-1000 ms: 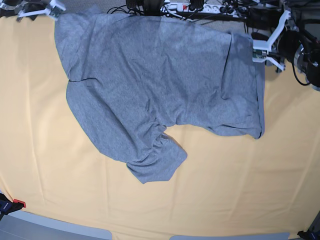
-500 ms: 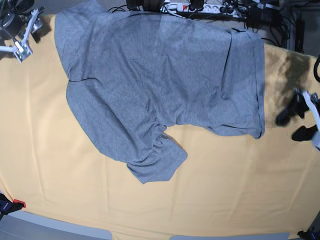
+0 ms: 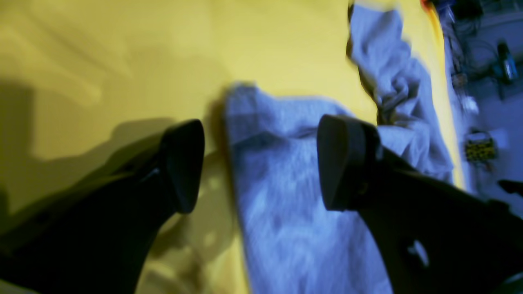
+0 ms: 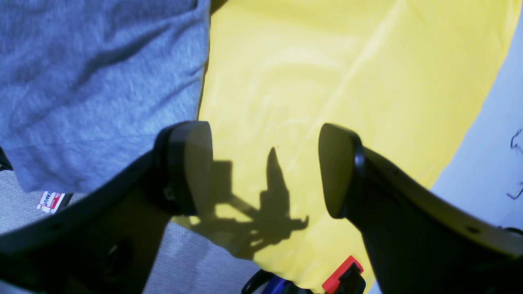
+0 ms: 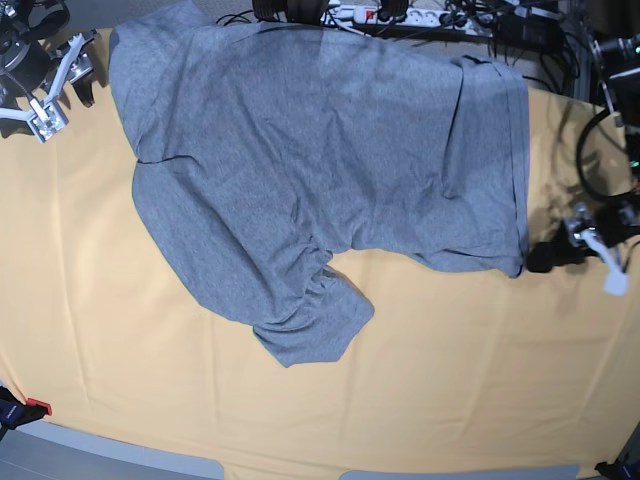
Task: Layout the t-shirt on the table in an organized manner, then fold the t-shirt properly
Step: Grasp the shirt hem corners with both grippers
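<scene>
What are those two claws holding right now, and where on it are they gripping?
Nothing. Both the left gripper and the right gripper are open and empty; the t-shirt lies loose on the table.

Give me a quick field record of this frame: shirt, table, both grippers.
t-shirt: grey, spread but rumpled, one sleeve bunched toward the near side, top edge hanging over the far table edge
table: pale orange cloth, faint creases
left gripper: open, low at the shirt's corner, nothing held
right gripper: open, over bare cloth beside the shirt's edge, nothing held
lettering: not visible
</scene>
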`<state>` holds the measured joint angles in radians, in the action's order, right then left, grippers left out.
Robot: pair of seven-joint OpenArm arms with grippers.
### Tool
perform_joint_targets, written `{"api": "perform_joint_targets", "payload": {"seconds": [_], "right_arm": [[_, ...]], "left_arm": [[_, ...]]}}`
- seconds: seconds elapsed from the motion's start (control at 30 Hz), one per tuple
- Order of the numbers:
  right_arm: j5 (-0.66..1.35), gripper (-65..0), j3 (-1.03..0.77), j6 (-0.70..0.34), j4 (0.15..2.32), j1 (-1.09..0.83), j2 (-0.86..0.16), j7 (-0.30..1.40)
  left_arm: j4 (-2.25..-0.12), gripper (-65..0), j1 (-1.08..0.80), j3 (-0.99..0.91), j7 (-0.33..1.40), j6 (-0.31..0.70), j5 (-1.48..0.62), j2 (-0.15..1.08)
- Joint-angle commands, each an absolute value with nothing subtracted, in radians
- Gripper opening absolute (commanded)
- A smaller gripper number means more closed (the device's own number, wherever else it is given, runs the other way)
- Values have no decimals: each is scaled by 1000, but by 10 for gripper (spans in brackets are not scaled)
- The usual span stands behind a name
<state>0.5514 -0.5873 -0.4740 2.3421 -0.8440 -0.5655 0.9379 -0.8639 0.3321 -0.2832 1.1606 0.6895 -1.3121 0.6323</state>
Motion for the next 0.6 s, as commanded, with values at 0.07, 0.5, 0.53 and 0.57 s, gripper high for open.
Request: {"api": "perform_joint_targets", "payload": {"seconds": [0.07, 0.5, 0.53, 0.57], "right_arm": [[554, -228, -597, -471, 2356, -847, -579, 924], [612, -232, -595, -445, 2342, -740, -579, 760], [640, -232, -595, -445, 2305, -688, -578, 763], [667, -232, -594, -446, 2265, -634, -577, 764]], "left_arm": [[-794, -213, 420, -207, 1143, 698, -1313, 607], [-751, -650, 511, -85, 1189, 698, -1291, 521], [-751, -650, 520, -86, 1190, 698, -1292, 523], [-751, -650, 532, -86, 1194, 698, -1291, 525]]}}
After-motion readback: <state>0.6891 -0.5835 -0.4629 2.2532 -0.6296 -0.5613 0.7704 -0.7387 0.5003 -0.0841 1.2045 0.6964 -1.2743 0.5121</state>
